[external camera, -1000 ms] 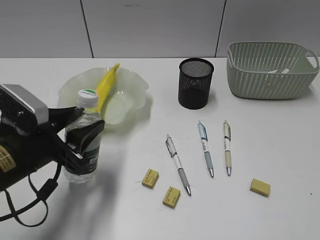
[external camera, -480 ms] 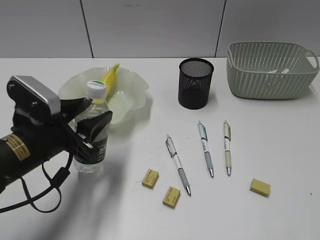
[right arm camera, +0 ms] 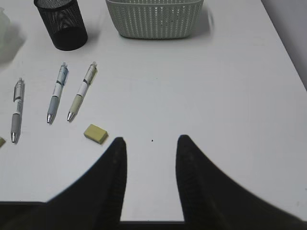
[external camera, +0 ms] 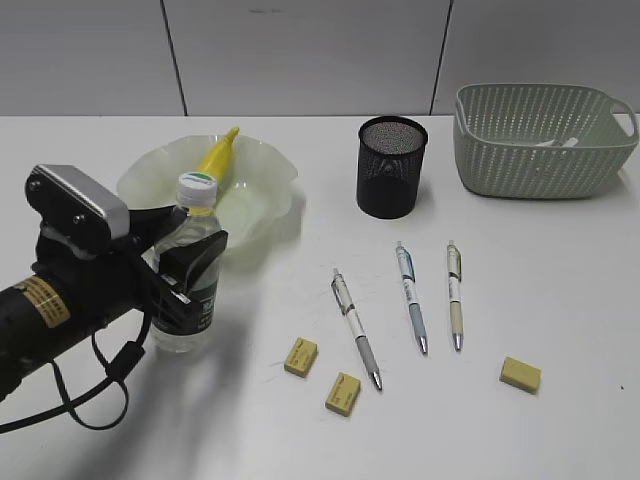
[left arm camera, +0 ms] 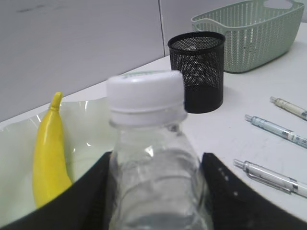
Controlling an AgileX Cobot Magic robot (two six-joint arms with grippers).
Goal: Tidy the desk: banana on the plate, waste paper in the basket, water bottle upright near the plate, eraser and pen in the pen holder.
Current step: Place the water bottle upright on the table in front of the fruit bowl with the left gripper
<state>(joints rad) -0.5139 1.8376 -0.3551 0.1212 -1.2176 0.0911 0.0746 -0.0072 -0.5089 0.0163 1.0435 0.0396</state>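
My left gripper (external camera: 186, 292) is shut on the clear water bottle (external camera: 190, 262), which stands upright with its white cap up, just in front of the pale green plate (external camera: 268, 172). The bottle fills the lower middle of the left wrist view (left arm camera: 153, 158). The banana (external camera: 216, 160) lies on the plate. The black pen holder (external camera: 391, 166) stands at mid-back. Three pens (external camera: 411, 310) and three yellow erasers (external camera: 300, 356) lie on the desk. A white scrap, likely the waste paper (external camera: 556, 143), lies in the green basket (external camera: 520, 160). My right gripper (right arm camera: 151, 143) is open and empty over bare desk.
The pens lie side by side between the pen holder and the front erasers. One eraser (right arm camera: 96, 133) lies just left of my right gripper's fingers. The basket (right arm camera: 153, 19) stands at the back right. A grey wall runs behind the desk.
My left gripper has carried the bottle to the right, closer to the plate's front, then lowered it slightly. Nothing else has moved.
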